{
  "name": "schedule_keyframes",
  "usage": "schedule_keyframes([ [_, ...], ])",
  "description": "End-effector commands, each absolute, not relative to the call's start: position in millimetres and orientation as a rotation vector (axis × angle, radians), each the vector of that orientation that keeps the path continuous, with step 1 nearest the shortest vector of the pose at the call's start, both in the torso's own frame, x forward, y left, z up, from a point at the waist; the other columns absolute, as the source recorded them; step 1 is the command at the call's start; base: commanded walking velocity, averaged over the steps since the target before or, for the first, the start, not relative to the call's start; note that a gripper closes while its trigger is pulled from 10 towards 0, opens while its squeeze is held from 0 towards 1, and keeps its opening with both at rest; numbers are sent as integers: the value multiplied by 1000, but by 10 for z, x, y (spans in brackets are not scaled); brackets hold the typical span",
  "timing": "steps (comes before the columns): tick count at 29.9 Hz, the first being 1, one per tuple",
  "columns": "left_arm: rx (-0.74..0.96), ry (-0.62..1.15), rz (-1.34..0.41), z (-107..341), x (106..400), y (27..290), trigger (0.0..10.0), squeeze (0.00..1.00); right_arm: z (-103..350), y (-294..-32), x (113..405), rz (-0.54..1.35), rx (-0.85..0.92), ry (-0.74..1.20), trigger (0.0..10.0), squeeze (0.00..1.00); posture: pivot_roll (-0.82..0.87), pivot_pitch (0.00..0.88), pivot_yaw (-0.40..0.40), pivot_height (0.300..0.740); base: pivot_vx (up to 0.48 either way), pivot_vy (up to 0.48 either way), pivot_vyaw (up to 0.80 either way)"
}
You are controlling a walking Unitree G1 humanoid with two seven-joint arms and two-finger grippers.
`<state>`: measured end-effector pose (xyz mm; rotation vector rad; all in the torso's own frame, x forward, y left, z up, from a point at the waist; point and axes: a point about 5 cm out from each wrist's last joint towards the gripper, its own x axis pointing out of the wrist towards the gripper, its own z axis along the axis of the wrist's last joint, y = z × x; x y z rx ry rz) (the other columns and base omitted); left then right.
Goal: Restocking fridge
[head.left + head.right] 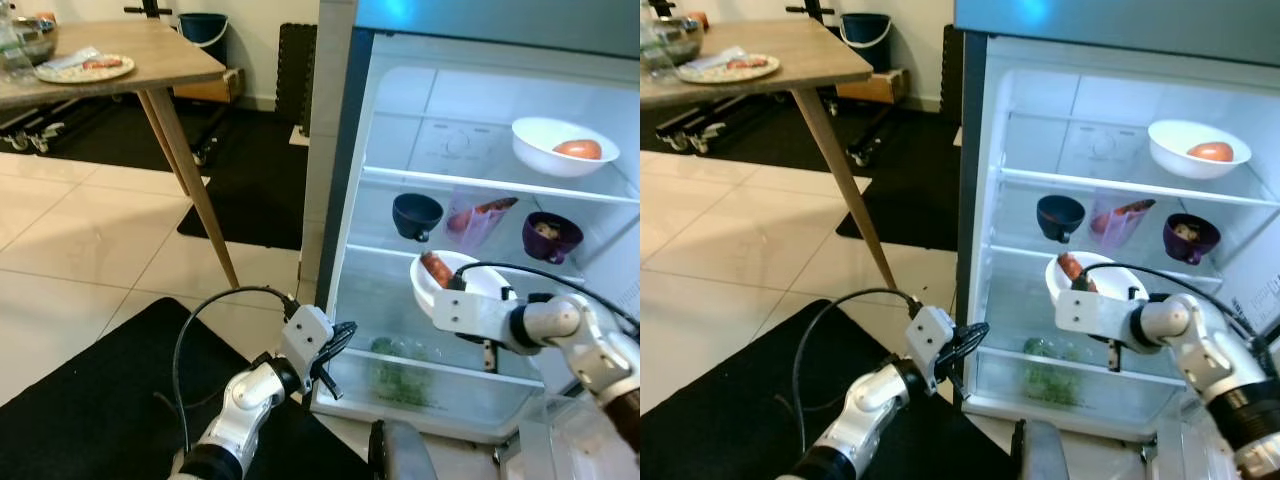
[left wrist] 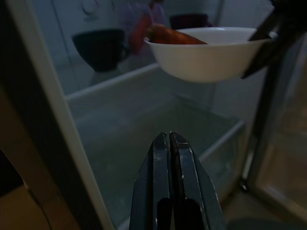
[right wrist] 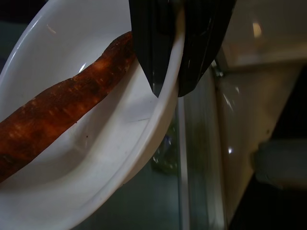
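A white bowl (image 1: 432, 290) with a carrot (image 1: 436, 268) in it hangs inside the open fridge (image 1: 340, 160), over the lower glass shelf (image 1: 390, 318). My right gripper (image 3: 169, 81) is shut on the bowl's rim (image 3: 165, 103), one finger inside and one outside; the carrot (image 3: 62, 110) lies across the bowl (image 3: 96, 158). My left gripper (image 1: 335, 352) hangs shut and empty by the fridge's lower left corner. Its wrist view shows its fingertips (image 2: 171, 143) together below the bowl (image 2: 206, 55).
The top shelf holds a white bowl (image 1: 555, 145) with an orange item. The middle shelf has a dark cup (image 1: 416, 214), a clear cup (image 1: 478, 220) and a purple bowl (image 1: 551, 236). Greens (image 1: 400, 375) lie in the crisper. A wooden table (image 1: 120, 60) stands at left.
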<state>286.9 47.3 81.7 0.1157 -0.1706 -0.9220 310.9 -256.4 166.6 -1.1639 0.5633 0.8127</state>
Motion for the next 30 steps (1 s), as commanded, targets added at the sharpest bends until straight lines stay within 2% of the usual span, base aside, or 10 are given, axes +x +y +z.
schedule_keyframes([
  [1,96,-195,-917,894,2895,474,10000,0,1901,-2572,3112,829,-1191,495,10000,0,-113,4,-68,497,0,0,0],
  [6,91,-207,-916,926,2901,472,10000,0,2014,-2612,3087,845,-1188,501,10000,0,-113,4,-68,497,0,0,0],
  [13,80,-240,-926,1017,2906,429,10000,0,2363,-2710,2901,977,-1186,534,10000,0,-119,7,-70,497,0,0,0],
  [21,75,-252,-933,1070,2909,409,10000,0,2596,-2715,2876,1004,-1188,495,10000,0,-119,8,-70,497,0,0,0],
  [30,76,-258,-945,1102,2899,393,10000,0,2592,-2518,2829,1116,-1134,429,10000,0,-119,10,-64,497,0,0,0],
])
